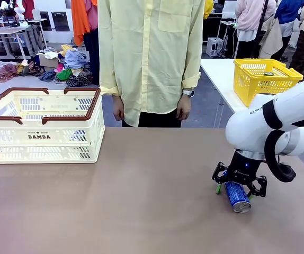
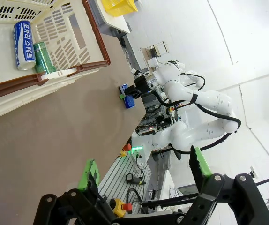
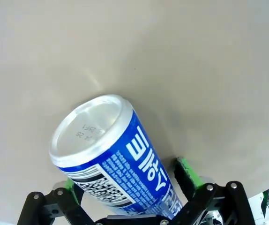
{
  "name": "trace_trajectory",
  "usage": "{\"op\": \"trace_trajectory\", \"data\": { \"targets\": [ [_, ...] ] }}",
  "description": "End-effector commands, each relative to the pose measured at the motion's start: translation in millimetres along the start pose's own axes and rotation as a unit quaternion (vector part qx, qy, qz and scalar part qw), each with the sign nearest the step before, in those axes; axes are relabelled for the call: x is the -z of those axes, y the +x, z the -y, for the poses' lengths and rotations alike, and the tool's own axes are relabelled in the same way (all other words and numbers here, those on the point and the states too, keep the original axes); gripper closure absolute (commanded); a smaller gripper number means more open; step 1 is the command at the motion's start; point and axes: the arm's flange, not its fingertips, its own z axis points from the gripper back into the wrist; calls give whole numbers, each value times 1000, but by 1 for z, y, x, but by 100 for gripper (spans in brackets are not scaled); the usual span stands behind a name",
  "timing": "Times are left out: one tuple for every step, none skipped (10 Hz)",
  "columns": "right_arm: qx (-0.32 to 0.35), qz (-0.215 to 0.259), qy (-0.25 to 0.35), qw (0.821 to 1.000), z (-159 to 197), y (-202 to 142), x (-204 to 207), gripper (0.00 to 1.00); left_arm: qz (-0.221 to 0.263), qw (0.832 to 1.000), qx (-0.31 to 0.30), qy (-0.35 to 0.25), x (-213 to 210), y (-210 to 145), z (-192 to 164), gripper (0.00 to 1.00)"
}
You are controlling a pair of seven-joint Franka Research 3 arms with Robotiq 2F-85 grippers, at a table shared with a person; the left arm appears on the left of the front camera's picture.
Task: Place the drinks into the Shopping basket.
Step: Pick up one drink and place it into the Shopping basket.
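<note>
At the left of the table (image 1: 141, 180) stands the white basket (image 1: 41, 138). In the left wrist view two cans are seen lying on its floor, a blue-and-white can (image 2: 24, 44) and, just beside it, a green can (image 2: 43, 57). The left gripper (image 2: 144, 173) is held in the air, apart from the basket, with its jaws spread and nothing between them. In the middle, at the far edge, a person (image 1: 149, 58) is standing with both hands down.

At the right, a blue can (image 1: 239, 198) lies on its side on the table, well apart from the basket. The right gripper (image 1: 238, 189) is lowered over it with the jaws released, one finger at each side of the body.

The can is judged to be stiff but thin-walled, smooth and round, so it may roll or slip. It is best taken across the middle of its body, with moderate force. The table between can and basket is bare, but the basket's high wall and red-brown handles (image 1: 83, 90) must be cleared. The yellow basket (image 1: 247, 84) on another table is not in the way.
</note>
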Motion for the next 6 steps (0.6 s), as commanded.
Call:
{"op": "trace_trajectory", "data": {
  "targets": [
    [-29, 5, 0, 1000, -2, 3, -1, 34, 3, 1000, -2, 2, 1, -2, 3, 0],
    [-40, 1, 0, 999, -1, 2, -1, 90, 3, 1000, -2, 2, 1, -2, 3, 0],
    [-46, 1, 2, 999, -1, 2, 0, 100, 3, 1000, -2, 2, 1, -2, 3, 0],
    [-53, 1, -1, 999, -2, 2, 0, 100, 3, 1000, -2, 2, 1, -2, 3, 0],
    [-62, 0, -5, 998, -3, 1, 0, 100, 3, 1000, -2, 2, 1, -2, 3, 0],
    [-65, -3, -16, 998, -5, 1, 1, 100, 3, 1000, -2, 2, 1, -2, 3, 0]
  ]
}}
